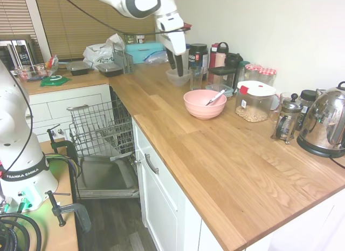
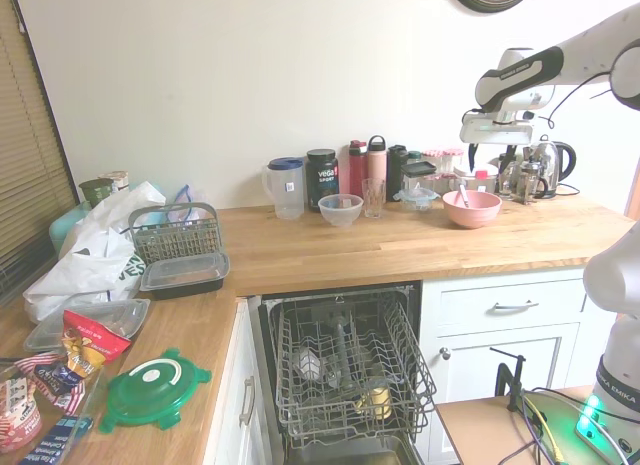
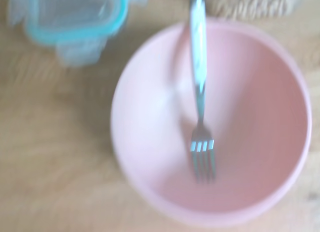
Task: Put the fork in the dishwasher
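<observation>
the fork [image 3: 199, 87] lay inside the pink bowl [image 1: 205, 103], tines down on the bowl's floor and the thin handle leaning up over the rim; the wrist view showed this plainly, though a little blurred, with the bowl resting on the wooden counter [image 1: 226, 159] and a clear container with a teal-edged lid [image 3: 75, 17] just beside it. in the first exterior view the handle poked out of the bowl toward the jars behind. the gripper [image 1: 176, 65] hung in the air above the counter, over and somewhat behind the bowl, well clear of the fork and touching nothing; its dark fingers [image 1: 179, 62] pointed downward, and from these angles i could not tell whether they were parted or closed. in the second exterior view the gripper [image 2: 494, 150] hovered above the bowl [image 2: 472, 207] near the kettle [image 2: 548, 165] and the french press [image 2: 528, 177]. the dishwasher [image 2: 345, 370] stood open below the counter between white cabinets, its door dropped flat and its grey wire rack [image 1: 102, 127] pulled out, with a few items sitting in the rack. a small grey cutlery basket [image 2: 176, 233] sat on the counter further along, beside a white plastic bag [image 2: 95, 250] and a black food tray [image 2: 184, 273].
</observation>
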Controlling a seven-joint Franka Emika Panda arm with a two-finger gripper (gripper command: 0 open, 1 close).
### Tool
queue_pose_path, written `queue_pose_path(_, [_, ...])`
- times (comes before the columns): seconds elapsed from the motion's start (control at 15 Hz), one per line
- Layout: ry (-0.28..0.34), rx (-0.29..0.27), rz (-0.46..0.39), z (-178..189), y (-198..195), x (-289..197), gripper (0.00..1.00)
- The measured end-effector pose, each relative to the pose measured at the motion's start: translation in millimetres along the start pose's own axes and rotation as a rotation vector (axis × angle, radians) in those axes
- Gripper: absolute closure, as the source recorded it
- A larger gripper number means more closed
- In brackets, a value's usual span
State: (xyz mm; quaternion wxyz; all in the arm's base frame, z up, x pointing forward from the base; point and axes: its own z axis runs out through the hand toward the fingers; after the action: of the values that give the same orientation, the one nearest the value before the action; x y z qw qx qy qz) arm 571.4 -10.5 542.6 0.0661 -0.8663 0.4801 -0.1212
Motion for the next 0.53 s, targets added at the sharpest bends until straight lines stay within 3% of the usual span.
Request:
queue_pose_path(0.13, [-0.007,-0.04,0.022,19,-20,22,0.0])
queue_pose_path(0.53, [-0.067,-0.13,0.017,128,-72,47,0.0])
